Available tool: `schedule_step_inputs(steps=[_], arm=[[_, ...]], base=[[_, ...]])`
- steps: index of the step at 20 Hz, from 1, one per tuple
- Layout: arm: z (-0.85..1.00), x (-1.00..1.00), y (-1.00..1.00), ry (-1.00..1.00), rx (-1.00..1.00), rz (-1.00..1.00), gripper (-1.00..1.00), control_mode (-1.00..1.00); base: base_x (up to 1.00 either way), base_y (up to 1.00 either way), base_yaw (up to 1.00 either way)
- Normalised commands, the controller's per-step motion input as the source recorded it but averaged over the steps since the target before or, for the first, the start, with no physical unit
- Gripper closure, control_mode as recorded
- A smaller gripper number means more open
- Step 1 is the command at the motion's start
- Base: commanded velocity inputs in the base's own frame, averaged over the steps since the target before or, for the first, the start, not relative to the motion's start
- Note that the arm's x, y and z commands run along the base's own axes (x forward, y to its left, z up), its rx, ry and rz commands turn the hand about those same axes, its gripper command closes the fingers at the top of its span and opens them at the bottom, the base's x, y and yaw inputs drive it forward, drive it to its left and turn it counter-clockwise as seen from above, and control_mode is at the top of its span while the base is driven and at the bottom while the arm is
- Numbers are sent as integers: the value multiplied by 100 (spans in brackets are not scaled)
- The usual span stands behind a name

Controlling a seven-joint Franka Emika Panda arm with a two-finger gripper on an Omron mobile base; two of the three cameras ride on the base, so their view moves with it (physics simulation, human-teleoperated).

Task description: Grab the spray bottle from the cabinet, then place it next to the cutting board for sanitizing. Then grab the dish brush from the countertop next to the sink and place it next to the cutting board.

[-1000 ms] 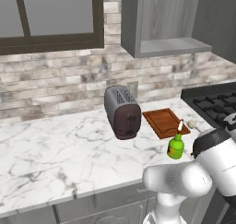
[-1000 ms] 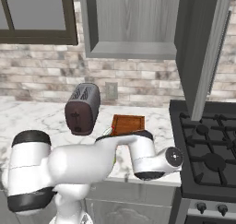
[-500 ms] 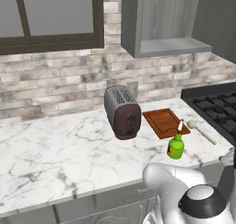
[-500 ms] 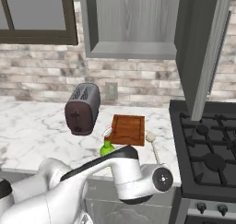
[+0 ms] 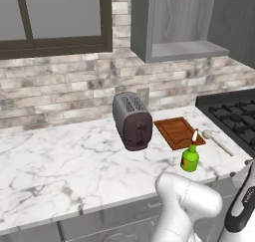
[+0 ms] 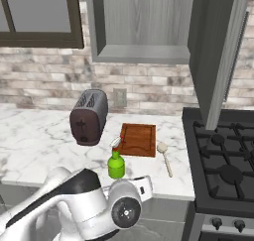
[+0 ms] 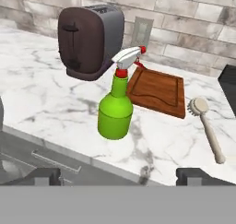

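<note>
Green spray bottle (image 7: 115, 111) stands before cutting board (image 7: 157, 91), toaster (image 7: 89, 39) left, dish brush (image 7: 207, 127) right, claw (image 7: 119, 176) spread

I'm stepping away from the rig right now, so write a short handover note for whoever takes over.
Gripper: open, empty, low in front of the countertop edge.
Spray bottle: upright on the countertop, just off the cutting board at its near corner, toaster to the other side.
Dish brush: lying on the countertop beside the board, on the stove side, head toward the wall.
Cabinet niche: nothing visible in it.
Done: both items appear placed next to the board.
Left: seemingly nothing; just confirm neither item rests on the board.
</note>
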Motion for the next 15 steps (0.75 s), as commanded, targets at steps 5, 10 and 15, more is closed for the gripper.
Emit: schedule_step_inputs(steps=[5, 10, 15], arm=[[100, -56, 23, -25, -6, 0, -100, -100], [100, -47, 31, -18, -11, 0, -100, -100], [100, -37, 13, -13, -7, 2, -100, -100]], base=[[0, 0, 0], [0, 0, 0], [0, 0, 0]])
